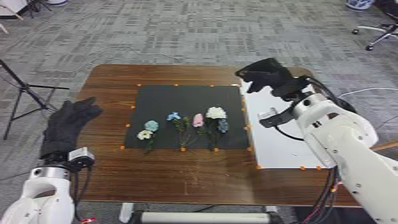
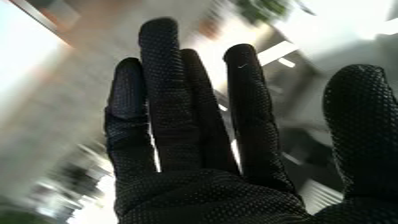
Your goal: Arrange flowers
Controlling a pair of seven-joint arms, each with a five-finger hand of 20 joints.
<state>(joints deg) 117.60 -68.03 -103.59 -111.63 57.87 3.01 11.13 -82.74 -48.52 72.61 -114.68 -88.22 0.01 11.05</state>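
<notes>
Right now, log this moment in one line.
Right hand: open, near white sheet | left hand: open, at left edge of table | flowers: lying on black mat

In the head view, the right hand (image 1: 269,77) and right arm (image 1: 333,130) cover part of the white board (image 1: 275,155). The flower stems (image 1: 186,137) are fine but visible against the black mat (image 1: 164,102). An office chair (image 1: 387,31) is cut off by the edge. In the right wrist view, the thumb (image 2: 362,115) runs out of frame and green foliage (image 2: 260,9) is blurred
</notes>
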